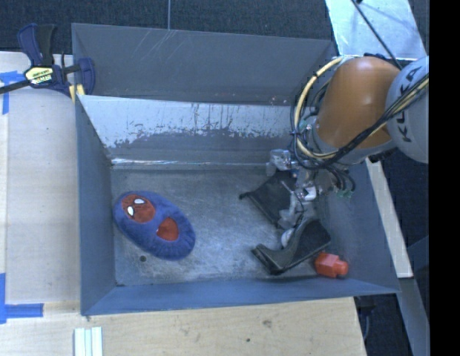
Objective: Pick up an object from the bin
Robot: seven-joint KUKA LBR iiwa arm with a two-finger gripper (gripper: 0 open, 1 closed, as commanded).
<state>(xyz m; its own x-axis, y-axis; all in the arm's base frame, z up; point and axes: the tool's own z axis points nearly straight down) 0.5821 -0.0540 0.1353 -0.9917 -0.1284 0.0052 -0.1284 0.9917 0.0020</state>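
**Gripper low with black fingers spread, right side of bin**

- Arm [408, 117] enters from the right. Its orange cover [356, 102] sits above the bin's right wall, with cables [308, 136] looped down its left side towards the wrist.
- Gripper [289, 232] points down into the right part of the bin [96, 199], close to the floor. How wide it stands: open, with its two black fingers apart.
- Gripper fingers: two, flat and black.
  - The upper black finger [265, 196] lies just left of the gripper body, angled, and reaches towards the back wall.
  - The lower black finger [293, 252] lies just in front of the gripper body, running towards the front right corner.

  - Nothing can be seen held.
- Small red object [332, 265], rounded, sits in the front right corner, touching or just beside the right end of the lower black finger.
- Blue slipper [156, 225], plush, with two red patches on top, lies on the floor at the left, well apart from the gripper.
- The floor between the slipper and the black fingers is bare scuffed metal.
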